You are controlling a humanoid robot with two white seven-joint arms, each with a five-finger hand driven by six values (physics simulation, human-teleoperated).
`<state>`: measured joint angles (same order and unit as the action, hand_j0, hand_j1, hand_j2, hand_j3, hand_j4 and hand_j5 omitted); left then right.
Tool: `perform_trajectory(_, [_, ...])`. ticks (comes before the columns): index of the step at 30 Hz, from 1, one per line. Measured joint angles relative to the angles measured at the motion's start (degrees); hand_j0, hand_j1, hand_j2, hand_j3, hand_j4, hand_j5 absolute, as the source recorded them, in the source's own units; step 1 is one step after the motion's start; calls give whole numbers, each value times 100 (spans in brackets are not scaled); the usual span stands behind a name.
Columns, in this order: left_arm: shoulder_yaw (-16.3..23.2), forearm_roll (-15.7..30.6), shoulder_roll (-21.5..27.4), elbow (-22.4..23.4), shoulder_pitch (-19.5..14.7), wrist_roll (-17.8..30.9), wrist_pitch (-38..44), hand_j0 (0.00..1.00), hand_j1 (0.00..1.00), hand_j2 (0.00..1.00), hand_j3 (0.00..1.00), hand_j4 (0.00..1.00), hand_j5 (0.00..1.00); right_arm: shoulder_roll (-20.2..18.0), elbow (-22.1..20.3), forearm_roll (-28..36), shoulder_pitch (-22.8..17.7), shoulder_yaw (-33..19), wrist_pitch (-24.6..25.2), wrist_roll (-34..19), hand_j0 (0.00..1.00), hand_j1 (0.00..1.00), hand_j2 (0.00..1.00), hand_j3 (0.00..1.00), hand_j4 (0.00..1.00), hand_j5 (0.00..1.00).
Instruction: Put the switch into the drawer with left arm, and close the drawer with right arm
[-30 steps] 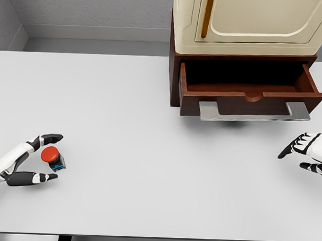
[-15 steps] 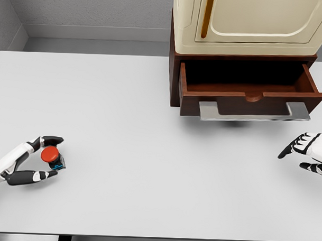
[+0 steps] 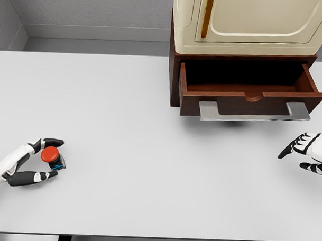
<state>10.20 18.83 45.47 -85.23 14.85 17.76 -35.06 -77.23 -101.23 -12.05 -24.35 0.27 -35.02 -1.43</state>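
I see one switch (image 3: 51, 156) on the bench (image 3: 124, 124), my left hand (image 3: 27, 163) fingers grasping it. One drawer (image 3: 252, 89) sits open. My right hand (image 3: 308, 152) fingers are released.

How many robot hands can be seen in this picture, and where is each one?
2. The left hand is at the lower left of the table, with fingers around the red switch. The right hand is at the right edge, below the open drawer, holding nothing.
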Motion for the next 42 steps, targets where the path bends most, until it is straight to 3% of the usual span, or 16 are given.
perform_trajectory(4, [6,-10,-26,0,0,-1,2,48,48,48,48,48,48,-1,0,0,0,0,0,0,66,66,66,66,66,66])
perform_trajectory(10, [2,-15,-36,-18,9,1,2,39,39,39,39,39,39,-3,0,0,0,-1,0,0,66,66,66,66,66,66])
perform_trajectory(18, [-113,-16,-32,-344,-62,2,2,36,36,36,36,36,36,-8,1,0,0,-2,0,0,66,66,66,66,66,66])
perform_trajectory(27, [-104,-170,-47,-764,-501,1,3,36,36,36,36,36,36,-9,1,0,0,-8,0,1,66,66,66,66,66,66])
perform_trajectory(34, [-76,-351,-261,-1192,-800,9,-3,36,36,36,36,36,36,-1,2,6,-1,-8,0,7,66,66,66,66,66,66])
perform_trajectory(42, [2,-386,-754,-1332,-1213,11,9,36,36,36,36,36,36,13,4,8,0,-8,0,14,66,66,66,66,66,66])
